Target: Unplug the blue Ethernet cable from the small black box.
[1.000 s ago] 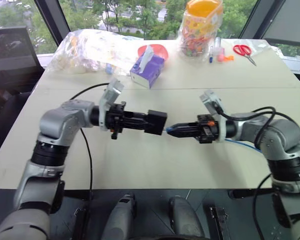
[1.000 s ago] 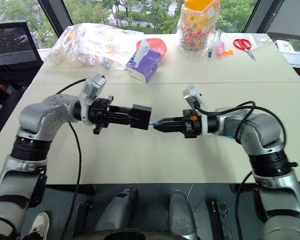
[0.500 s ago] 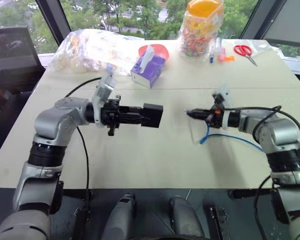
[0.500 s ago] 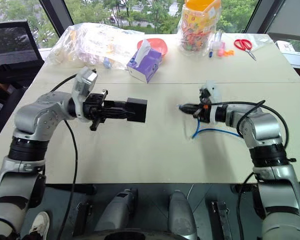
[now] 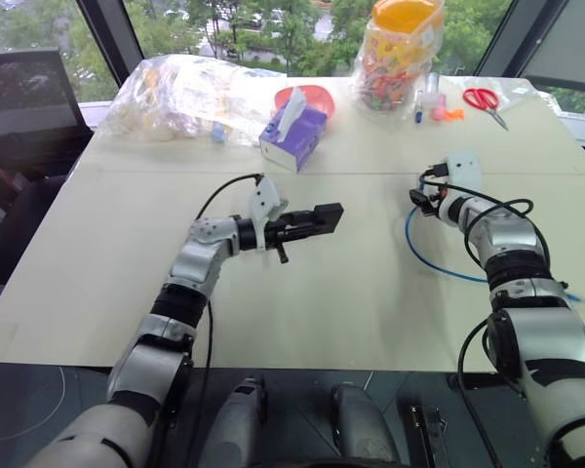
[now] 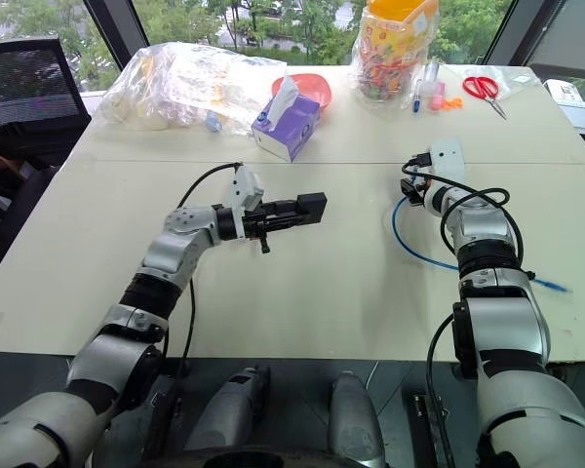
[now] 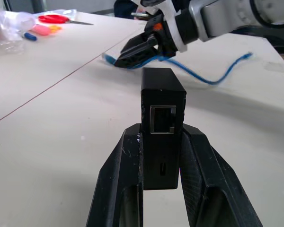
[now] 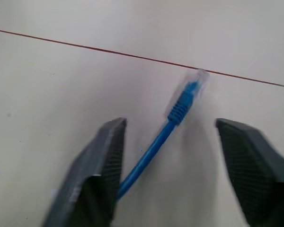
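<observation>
now the blue ethernet cable (image 8: pixel 177 113) lies between the spread right tool (image 8: pixel 173 137) fingers.

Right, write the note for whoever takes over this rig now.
Left gripper: shut on the small black box, held above the table; its port is empty.
Right gripper: open, fingers either side of the blue cable, not gripping it.
Cable lies loose on the table by the right arm, clear plug free.
Done: the cable is unplugged from the box.
Left: probably just set the box down.
</observation>
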`<act>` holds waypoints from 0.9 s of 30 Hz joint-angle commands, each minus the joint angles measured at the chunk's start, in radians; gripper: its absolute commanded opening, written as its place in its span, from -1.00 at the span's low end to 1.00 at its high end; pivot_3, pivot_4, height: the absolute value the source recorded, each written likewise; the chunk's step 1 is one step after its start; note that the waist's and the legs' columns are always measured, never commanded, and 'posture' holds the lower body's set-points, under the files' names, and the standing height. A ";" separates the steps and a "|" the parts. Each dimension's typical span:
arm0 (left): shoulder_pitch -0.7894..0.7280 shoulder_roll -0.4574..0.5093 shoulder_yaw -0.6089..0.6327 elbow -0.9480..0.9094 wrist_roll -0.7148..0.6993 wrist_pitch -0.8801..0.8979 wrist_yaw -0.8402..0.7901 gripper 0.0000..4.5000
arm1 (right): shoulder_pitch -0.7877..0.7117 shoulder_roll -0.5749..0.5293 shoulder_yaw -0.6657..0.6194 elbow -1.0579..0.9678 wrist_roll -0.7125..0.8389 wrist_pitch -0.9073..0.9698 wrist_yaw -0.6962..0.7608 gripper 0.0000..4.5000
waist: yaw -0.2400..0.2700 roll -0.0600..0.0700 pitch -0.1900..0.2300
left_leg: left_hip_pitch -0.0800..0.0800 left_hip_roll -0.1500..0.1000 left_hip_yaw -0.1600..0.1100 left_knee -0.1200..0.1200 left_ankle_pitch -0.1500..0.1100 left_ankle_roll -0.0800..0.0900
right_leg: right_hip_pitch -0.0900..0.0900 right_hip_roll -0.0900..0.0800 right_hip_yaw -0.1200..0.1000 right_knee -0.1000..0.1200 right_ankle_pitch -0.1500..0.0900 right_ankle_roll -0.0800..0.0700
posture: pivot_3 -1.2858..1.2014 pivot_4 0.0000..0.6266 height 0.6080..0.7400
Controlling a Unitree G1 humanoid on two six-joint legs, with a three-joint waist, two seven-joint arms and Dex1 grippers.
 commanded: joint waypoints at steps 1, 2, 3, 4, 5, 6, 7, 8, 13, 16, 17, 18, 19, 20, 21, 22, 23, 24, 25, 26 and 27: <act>-0.070 -0.054 0.031 0.120 0.030 -0.095 0.078 -0.79 | 0.029 -0.018 -0.089 -0.134 0.028 0.018 -0.046 0.98 | 0.002 0.000 0.000 | 0.000 0.000 0.000 0.000 0.000 0.000 | 0.000 0.000 0.000 0.000 0.000 0.000 | 0.03 -0.52 0.82; -0.082 -0.065 0.033 0.150 0.036 -0.112 0.087 -0.79 | 0.053 -0.018 -0.110 -0.184 0.041 0.042 -0.053 0.98 | 0.003 0.000 0.000 | 0.000 0.000 0.000 0.001 0.000 0.000 | 0.000 0.000 0.000 0.000 0.000 0.000 | 0.03 -0.52 0.82; -0.096 -0.077 0.038 0.190 0.046 -0.137 0.106 -0.79 | 0.101 -0.017 -0.142 -0.287 0.068 0.081 -0.053 0.98 | 0.002 0.000 0.000 | 0.000 0.000 0.000 0.001 0.000 0.000 | 0.001 0.000 0.000 0.000 0.000 0.001 | 0.03 -0.52 0.82; -0.110 -0.087 0.043 0.230 0.049 -0.153 0.116 -0.79 | 0.160 -0.015 -0.171 -0.410 0.101 0.132 -0.049 0.98 | 0.005 0.000 0.000 | 0.000 0.000 0.000 0.001 0.000 0.000 | 0.001 0.000 0.000 0.000 0.000 0.001 | 0.03 -0.52 0.82; -0.121 -0.095 0.047 0.263 0.052 -0.166 0.122 -0.79 | 0.204 -0.013 -0.193 -0.505 0.124 0.175 -0.048 0.98 | 0.005 0.000 0.000 | 0.000 0.000 0.000 0.001 0.000 0.000 | 0.001 0.000 0.000 0.000 -0.001 0.002 | 0.03 -0.52 0.82; -0.132 -0.102 0.054 0.302 0.056 -0.184 0.138 -0.79 | 0.264 -0.007 -0.216 -0.627 0.159 0.229 -0.046 0.98 | 0.007 0.000 0.000 | 0.000 0.000 -0.001 0.001 0.000 0.000 | 0.001 0.000 0.000 0.000 -0.001 0.002 | 0.03 -0.52 0.82; -0.142 -0.109 0.060 0.336 0.058 -0.196 0.148 -0.79 | 0.313 -0.001 -0.233 -0.728 0.188 0.276 -0.047 0.98 | 0.006 0.000 0.000 | 0.000 0.000 -0.001 0.000 0.000 0.001 | 0.001 0.000 0.000 0.000 -0.001 0.002 | 0.03 -0.52 0.82; -0.150 -0.115 0.064 0.365 0.059 -0.207 0.151 -0.79 | 0.355 0.005 -0.249 -0.814 0.214 0.320 -0.052 0.98 | 0.004 0.000 0.000 | 0.000 0.000 -0.001 0.001 0.000 0.001 | 0.001 0.000 0.000 0.000 -0.001 0.002 | 0.03 -0.52 0.82; -0.164 -0.139 0.084 0.495 0.071 -0.245 0.159 -0.33 | 0.543 0.045 -0.297 -1.175 0.288 0.480 -0.112 1.00 | 0.004 0.000 0.000 | 0.000 0.000 -0.001 0.001 -0.001 0.001 | 0.001 0.000 0.000 0.001 -0.001 0.003 | 0.03 -0.52 0.82; -0.158 -0.121 0.092 0.531 0.081 -0.258 0.145 0.23 | 0.601 0.071 -0.316 -1.311 0.333 0.552 -0.132 1.00 | 0.001 0.000 0.000 | 0.001 0.000 -0.001 0.003 -0.001 0.001 | 0.002 0.000 0.000 0.001 -0.001 0.002 | 0.03 -0.52 0.82; -0.158 -0.117 0.096 0.538 0.082 -0.261 0.142 0.41 | 0.611 0.076 -0.318 -1.338 0.343 0.567 -0.134 1.00 | 0.002 0.000 0.000 | 0.001 0.000 -0.001 0.003 -0.001 0.001 | 0.002 0.000 0.000 0.001 -0.001 0.002 | 0.03 -0.52 0.82; -0.152 -0.105 0.096 0.538 0.084 -0.264 0.131 0.63 | 0.623 0.078 -0.324 -1.373 0.365 0.590 -0.132 1.00 | 0.002 0.000 0.000 | 0.001 0.000 -0.001 0.003 -0.001 0.001 | 0.002 0.000 0.000 0.001 -0.001 0.002 | 0.03 -0.52 0.82; -0.145 -0.089 0.095 0.533 0.088 -0.265 0.120 0.79 | 0.637 0.075 -0.333 -1.404 0.392 0.610 -0.120 1.00 | 0.004 0.000 0.000 | 0.001 0.000 -0.001 0.003 -0.001 0.001 | 0.003 0.000 0.000 0.001 -0.001 0.001 | 0.03 -0.52 0.82; -0.137 -0.076 0.094 0.527 0.091 -0.264 0.106 0.95 | 0.647 0.073 -0.342 -1.427 0.417 0.628 -0.111 1.00 | 0.003 0.000 0.000 | 0.001 0.000 -0.001 0.003 -0.001 0.001 | 0.003 0.000 0.000 0.001 -0.001 0.001 | 0.03 -0.52 0.82; -0.132 -0.066 0.095 0.524 0.093 -0.264 0.096 0.98 | 0.653 0.073 -0.347 -1.443 0.435 0.641 -0.107 1.00 | 0.002 0.000 0.000 | 0.001 0.000 -0.001 0.003 -0.001 0.001 | 0.003 0.000 0.000 0.001 -0.001 0.001 | 0.03 -0.52 0.82; -0.122 -0.050 0.093 0.511 0.097 -0.262 0.078 0.98 | 0.666 0.068 -0.359 -1.460 0.465 0.659 -0.091 1.00 | 0.003 0.000 -0.001 | 0.001 0.000 -0.001 0.003 -0.001 0.001 | 0.003 0.000 0.000 0.001 -0.001 0.001 | 0.03 -0.52 0.82; -0.107 -0.027 0.093 0.486 0.098 -0.254 0.056 0.98 | 0.687 0.055 -0.369 -1.483 0.495 0.676 -0.067 1.00 | 0.004 0.000 -0.001 | 0.001 0.000 -0.001 0.003 -0.001 0.001 | 0.003 0.000 0.000 0.001 -0.001 0.001 | 0.03 -0.52 0.82; -0.086 0.001 0.097 0.440 0.088 -0.232 0.031 0.98 | 0.717 0.038 -0.385 -1.507 0.533 0.694 -0.032 1.00 | 0.004 0.001 -0.001 | 0.001 0.000 -0.001 0.003 -0.001 0.001 | 0.003 0.000 -0.001 0.001 -0.001 0.001 | 0.03 -0.52 0.82; -0.062 0.028 0.103 0.385 0.078 -0.208 0.009 0.98 | 0.752 0.018 -0.395 -1.528 0.559 0.700 0.004 1.00 | 0.003 0.001 -0.001 | 0.001 0.000 -0.001 0.003 -0.001 0.001 | 0.003 0.000 -0.001 0.001 -0.001 0.001 | 0.03 -0.52 0.82; -0.046 0.044 0.107 0.344 0.070 -0.187 -0.003 0.98 | 0.773 0.004 -0.400 -1.539 0.574 0.702 0.025 1.00 | 0.002 0.001 -0.001 | 0.001 0.000 -0.001 0.002 -0.001 0.001 | 0.003 0.000 -0.001 0.001 -0.001 0.002 | 0.03 -0.52 0.82; -0.024 0.061 0.111 0.287 0.057 -0.150 -0.015 0.98 | 0.799 -0.013 -0.400 -1.548 0.583 0.698 0.045 1.00 | 0.000 0.001 -0.001 | 0.001 0.000 -0.001 0.002 -0.001 0.002 | 0.003 0.000 0.000 0.001 -0.001 0.002 | 0.03 -0.52 0.82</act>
